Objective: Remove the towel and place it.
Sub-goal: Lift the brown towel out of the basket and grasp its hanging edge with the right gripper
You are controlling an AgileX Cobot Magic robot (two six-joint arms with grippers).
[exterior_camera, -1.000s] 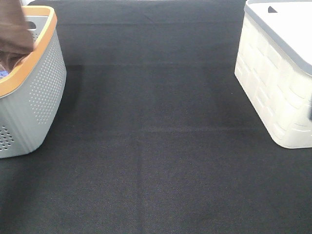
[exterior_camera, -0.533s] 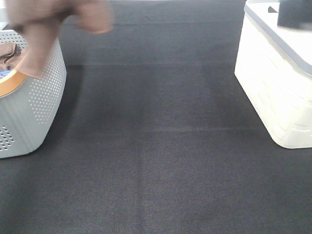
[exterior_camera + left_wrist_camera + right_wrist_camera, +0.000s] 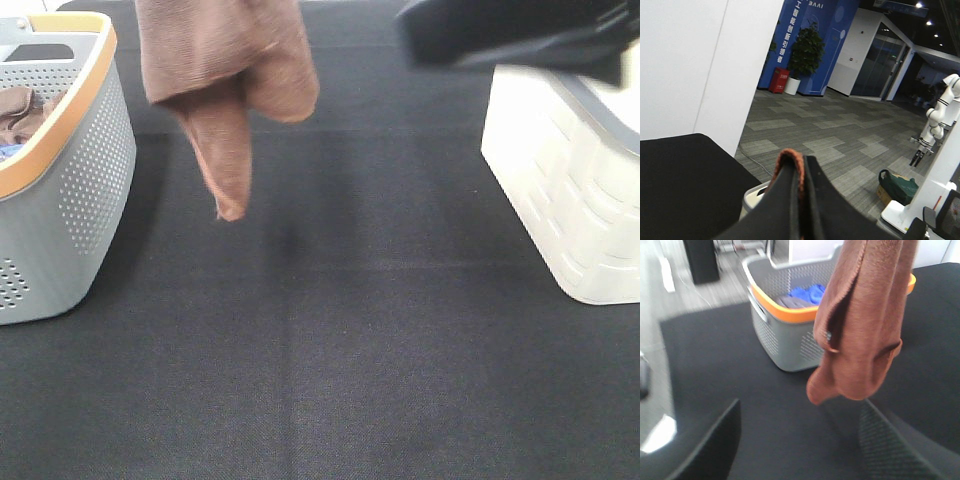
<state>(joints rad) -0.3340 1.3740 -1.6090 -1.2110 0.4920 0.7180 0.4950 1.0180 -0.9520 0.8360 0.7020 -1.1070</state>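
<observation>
Your left gripper [image 3: 801,172] has smooth, matte black fingers [image 3: 785,210]. Your right gripper [image 3: 799,430] is black too, with one pad [image 3: 890,450] finely dotted.

Towel [image 3: 225,80] hangs over the table [image 3: 350,350], clear of its surface, just right of the basket [image 3: 70,200] at the left edge. More cloth [image 3: 20,115] lies in that basket. Far right stands the bin [image 3: 560,200], the right end effector [image 3: 797,450] over the table, beside the towel.
</observation>
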